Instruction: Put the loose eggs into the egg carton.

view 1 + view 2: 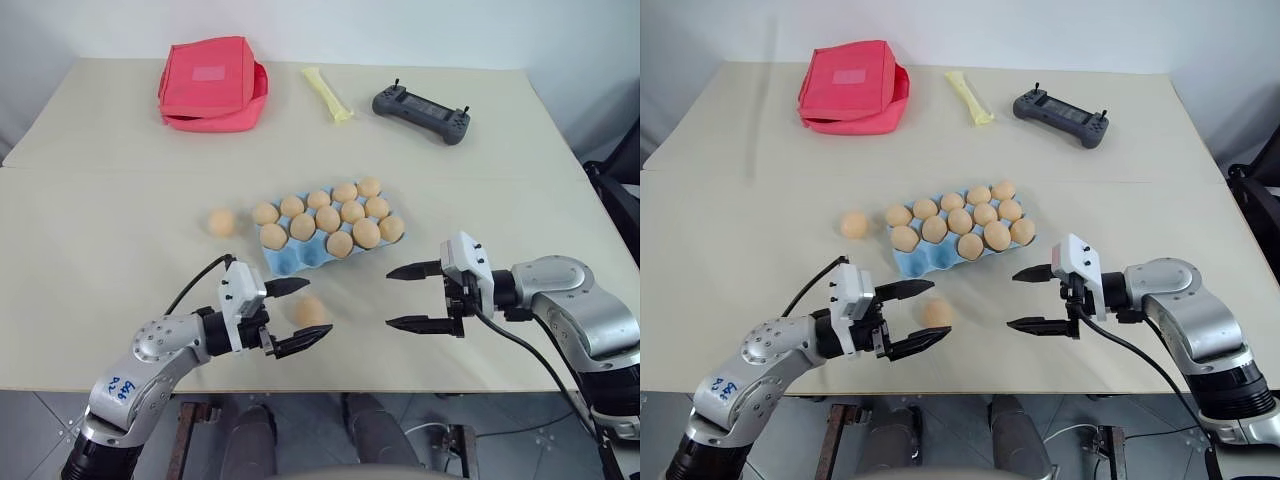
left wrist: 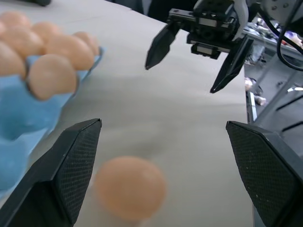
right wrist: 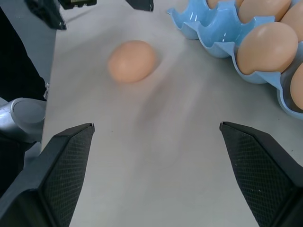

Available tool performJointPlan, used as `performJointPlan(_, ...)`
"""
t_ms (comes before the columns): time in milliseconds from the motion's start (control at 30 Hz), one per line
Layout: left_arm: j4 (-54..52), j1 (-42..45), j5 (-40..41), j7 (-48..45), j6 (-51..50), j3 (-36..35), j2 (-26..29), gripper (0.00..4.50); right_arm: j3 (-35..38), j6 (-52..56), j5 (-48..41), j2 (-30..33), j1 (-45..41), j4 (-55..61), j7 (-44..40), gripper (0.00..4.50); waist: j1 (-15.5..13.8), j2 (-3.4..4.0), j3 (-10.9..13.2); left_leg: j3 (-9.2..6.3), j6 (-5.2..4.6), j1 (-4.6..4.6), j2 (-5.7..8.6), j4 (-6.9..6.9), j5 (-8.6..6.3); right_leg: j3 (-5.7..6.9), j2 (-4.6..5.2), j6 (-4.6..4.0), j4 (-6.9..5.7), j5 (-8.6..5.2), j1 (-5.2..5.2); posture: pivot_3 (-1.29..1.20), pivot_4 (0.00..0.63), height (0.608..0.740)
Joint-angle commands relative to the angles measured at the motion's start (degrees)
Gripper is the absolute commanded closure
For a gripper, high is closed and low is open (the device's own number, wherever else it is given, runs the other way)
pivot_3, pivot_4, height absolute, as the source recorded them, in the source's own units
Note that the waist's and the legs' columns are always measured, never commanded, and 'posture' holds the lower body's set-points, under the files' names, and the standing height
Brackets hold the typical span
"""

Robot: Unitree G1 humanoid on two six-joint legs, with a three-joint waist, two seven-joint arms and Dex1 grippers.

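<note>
Left hand (image 1: 296, 315) spread open around a loose egg (image 1: 311, 309) on the beige surface (image 1: 100, 250); right hand (image 1: 410, 296) open, empty, facing it

The beige table (image 1: 100, 300) carries the egg carton (image 1: 300, 258), two loose eggs (image 1: 221, 222), red pouch (image 1: 212, 84), controller (image 1: 421, 112).
</note>
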State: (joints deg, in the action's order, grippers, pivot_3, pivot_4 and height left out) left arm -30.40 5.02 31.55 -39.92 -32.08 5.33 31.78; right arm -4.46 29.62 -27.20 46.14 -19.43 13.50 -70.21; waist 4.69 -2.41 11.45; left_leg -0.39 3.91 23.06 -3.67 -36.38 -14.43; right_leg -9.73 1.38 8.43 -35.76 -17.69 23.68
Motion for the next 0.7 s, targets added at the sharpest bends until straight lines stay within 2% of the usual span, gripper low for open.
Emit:
performJointPlan(33,1.23,3.8,-1.84,0.47,-3.56,2.58,0.99,0.0,0.83,0.85,-1.06,0.07,-0.24,2.52,0.81,0.05,-0.05,0.0,0.0,0.0,0.0,0.0,0.0,-0.03,0.0,0.0,0.0,0.0,0.0,0.0,-0.01,0.0,0.15,0.74)
performJointPlan(333,4.73,10.94,-6.73,-0.31,-6.54,6.99,2.1,0.0,1.8,2.95,-1.79,0.06,0.47,4.98,3.4,0.05,-0.12,0.0,0.0,-0.02,0.0,0.02,0.01,-0.04,0.0,0.0,0.0,0.02,-0.01,0.01,-0.02,0.0,0.15,0.74)
performJointPlan(533,5.82,11.76,-9.72,-2.74,-8.06,11.89,3.96,0.0,2.16,4.37,-2.55,0.31,0.82,6.56,5.23,0.05,-0.1,0.0,0.0,-0.03,0.0,0.02,0.01,-0.03,0.0,0.0,0.0,0.03,-0.02,0.01,-0.01,0.0,0.15,0.74)
performJointPlan(700,8.54,12.72,-11.81,-3.52,-6.31,12.57,3.28,0.0,2.66,5.1,-3.14,0.77,1.07,7.37,6.04,0.05,-0.23,0.0,0.0,-0.03,0.0,0.02,0.02,-0.05,0.0,0.0,0.0,0.02,-0.02,0.01,-0.02,0.0,0.15,0.74)
